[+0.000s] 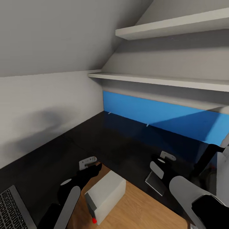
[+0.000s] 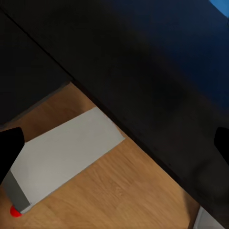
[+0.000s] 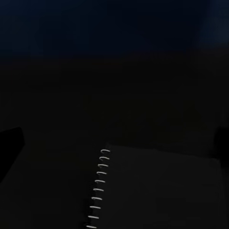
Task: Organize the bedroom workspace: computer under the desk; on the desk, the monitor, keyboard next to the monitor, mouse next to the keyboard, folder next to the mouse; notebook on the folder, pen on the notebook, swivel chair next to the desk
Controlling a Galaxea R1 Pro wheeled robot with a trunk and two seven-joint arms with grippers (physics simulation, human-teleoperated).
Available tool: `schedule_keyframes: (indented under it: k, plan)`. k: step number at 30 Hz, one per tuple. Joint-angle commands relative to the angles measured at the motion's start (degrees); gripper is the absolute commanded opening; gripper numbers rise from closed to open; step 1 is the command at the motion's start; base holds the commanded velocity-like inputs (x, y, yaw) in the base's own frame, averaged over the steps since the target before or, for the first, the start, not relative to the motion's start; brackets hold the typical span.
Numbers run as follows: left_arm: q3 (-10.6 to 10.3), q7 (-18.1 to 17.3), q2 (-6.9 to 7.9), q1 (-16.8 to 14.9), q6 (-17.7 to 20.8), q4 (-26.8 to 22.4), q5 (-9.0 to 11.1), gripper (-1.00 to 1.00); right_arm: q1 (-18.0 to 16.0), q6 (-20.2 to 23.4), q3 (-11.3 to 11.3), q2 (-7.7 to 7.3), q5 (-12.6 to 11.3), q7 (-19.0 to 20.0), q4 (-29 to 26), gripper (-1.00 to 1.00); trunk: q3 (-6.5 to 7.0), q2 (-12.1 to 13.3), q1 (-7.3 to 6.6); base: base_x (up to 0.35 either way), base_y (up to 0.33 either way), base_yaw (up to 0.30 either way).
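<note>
The desk [image 1: 127, 143] has a glossy black top with a blue panel [image 1: 159, 114] along its back. The light grey computer [image 1: 106, 190], red light low on its front, stands on the wood floor in the desk's front cutout; it is also in the left wrist view [image 2: 67, 152]. A corner of the keyboard [image 1: 12, 210] lies at the lower left. A dark spiral-bound notebook [image 3: 157, 191] rests on the desk, grey in the head view [image 1: 155, 183]. My left gripper [image 1: 92, 165] [image 2: 114, 143] hovers open above the desk edge. My right gripper [image 1: 163, 157] [image 3: 114, 138] is open over the notebook.
Two white shelves [image 1: 165, 81] [image 1: 178, 27] hang over the desk under a sloped ceiling. A grey wall closes the left side. At the right edge, a thin black stand with a light grey panel [image 1: 222, 181], likely the monitor, is cut off. Wood floor [image 2: 119, 191] lies below the cutout.
</note>
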Motion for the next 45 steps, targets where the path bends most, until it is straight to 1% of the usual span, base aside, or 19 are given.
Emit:
schedule_keyframes:
  k: [1, 28, 33, 39, 42, 44, 45]
  plan:
    - [0.0, 0.6, 0.00, 0.0, 0.1, -0.1, 0.6, 1.00, 0.0, -0.3, 0.4, -0.05, -0.6, -0.2, -0.1, 1.00, -0.07, 0.0, 0.03, 0.224, -0.001, 0.000]
    - [0.0, 0.6, 0.00, 0.0, 0.1, 0.0, 0.5, 1.00, 0.0, -0.3, 0.3, -0.05, -0.6, -0.1, -0.1, 1.00, -0.07, 0.0, 0.03, 0.101, 0.000, 0.000]
    - [0.0, 0.6, 0.00, 0.0, 0.1, 0.0, 0.4, 1.00, 0.0, -0.3, 0.3, -0.08, -0.6, -0.2, -0.1, 1.00, -0.07, 0.0, 0.03, 0.176, -0.135, 0.000]
    - [0.0, 0.6, 0.00, 0.0, 0.1, 0.0, 0.5, 1.00, 0.0, -0.3, 0.3, -0.12, -0.6, -0.2, -0.1, 1.00, -0.07, 0.0, 0.03, 0.056, -0.045, 0.000]
    - [-0.1, 0.5, -0.05, 0.0, 0.1, -0.9, 0.5, 1.00, 0.0, -0.3, 0.1, -0.26, -0.7, -0.2, 0.2, 1.00, -0.07, 0.0, 0.03, 0.002, -0.001, 0.000]
    - [-0.1, 0.3, -0.01, 0.0, 0.1, -1.0, 0.5, 1.00, 0.0, 0.0, -0.2, -1.43, -0.9, -0.3, 1.2, 1.00, -0.07, 0.0, 0.03, 0.000, 0.000, 0.000]
    - [-0.1, 0.2, -0.01, 0.0, 0.1, -1.0, 0.5, 1.00, 0.0, 0.1, -0.3, -1.88, -0.9, -0.3, 1.5, 1.00, -0.25, -0.4, 0.25, 0.000, 0.000, 0.000]
